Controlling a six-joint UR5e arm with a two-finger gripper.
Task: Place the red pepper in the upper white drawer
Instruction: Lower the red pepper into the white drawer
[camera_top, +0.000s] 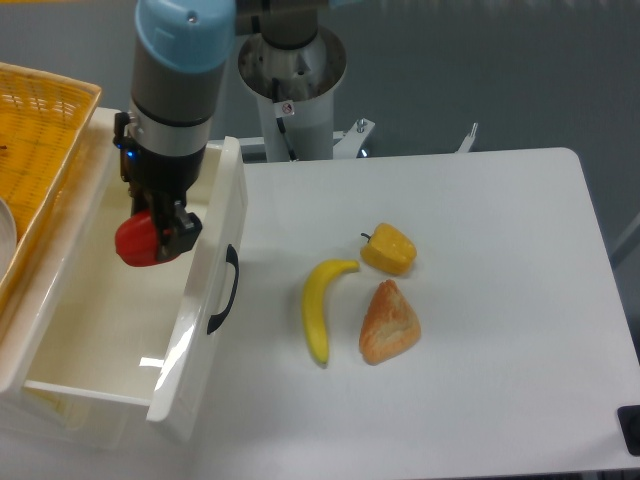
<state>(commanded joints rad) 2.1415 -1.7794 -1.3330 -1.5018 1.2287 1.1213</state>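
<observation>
Hung over the open drawer (205, 310), pincer (158, 232) pointed down at a slant and clamped on the red pepper (138, 242), so as to carry it clear of the walls. Held above the white floor rather than resting on it, as far as could be judged; pepper apparently not yet let go. Directly below: bare drawer bottom, room enough for a drop. To the right of the pincer, the front panel with its black handle (224, 290), pulled well out to give access from above. Further right, well apart, banana (322, 308), yellow pepper (389, 249) and bread (389, 322), untouched on the table (500, 250). To the left, an orange basket (40, 150) beside the drawer.
</observation>
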